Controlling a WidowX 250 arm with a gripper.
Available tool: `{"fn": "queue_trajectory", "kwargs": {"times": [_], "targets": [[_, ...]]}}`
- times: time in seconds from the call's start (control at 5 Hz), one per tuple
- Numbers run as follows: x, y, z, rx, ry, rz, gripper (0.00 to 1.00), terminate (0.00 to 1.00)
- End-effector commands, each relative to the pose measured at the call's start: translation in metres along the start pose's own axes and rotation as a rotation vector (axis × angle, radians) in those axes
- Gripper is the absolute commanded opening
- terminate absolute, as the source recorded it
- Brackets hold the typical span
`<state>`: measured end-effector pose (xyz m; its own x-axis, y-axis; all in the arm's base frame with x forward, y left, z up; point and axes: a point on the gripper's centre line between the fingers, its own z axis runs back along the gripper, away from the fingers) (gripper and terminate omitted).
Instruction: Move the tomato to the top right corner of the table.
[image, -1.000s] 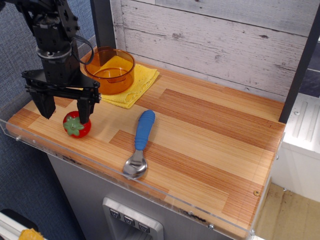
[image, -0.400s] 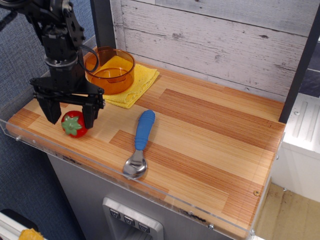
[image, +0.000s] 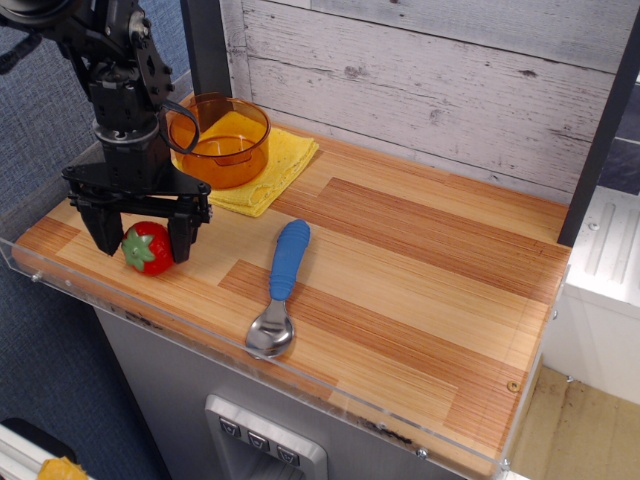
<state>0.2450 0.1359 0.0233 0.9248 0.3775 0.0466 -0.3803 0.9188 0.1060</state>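
Observation:
The red tomato with its green cap sits on the wooden table near the front left corner. My black gripper is lowered over it, open, with one finger on each side of the tomato. The right finger is close against the tomato's side; the left finger stands a small gap away. The tomato rests on the table. The far right corner of the table lies by the plank wall.
A spoon with a blue handle lies in front of the middle of the table. An orange bowl stands on a yellow cloth at the back left, just behind the gripper. A clear rim edges the front.
The gripper has moved slightly right and down, so its fingers now straddle the tomato. The tomato has rolled slightly to the left.

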Motion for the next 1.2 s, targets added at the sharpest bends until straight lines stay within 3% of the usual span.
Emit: {"fn": "queue_trajectory", "kwargs": {"times": [0.0, 0.2, 0.6, 0.8, 1.0], "targets": [[0.001, -0.001, 0.001, 0.003, 0.000, 0.001, 1.00, 0.00], [0.000, -0.001, 0.004, 0.002, -0.013, 0.012, 0.00, 0.00], [-0.005, 0.000, 0.025, -0.002, 0.001, 0.086, 0.00, 0.00], [-0.010, -0.004, 0.040, 0.088, 0.036, 0.170, 0.00, 0.00], [-0.015, -0.009, 0.051, 0.045, -0.008, 0.169, 0.00, 0.00]]}}
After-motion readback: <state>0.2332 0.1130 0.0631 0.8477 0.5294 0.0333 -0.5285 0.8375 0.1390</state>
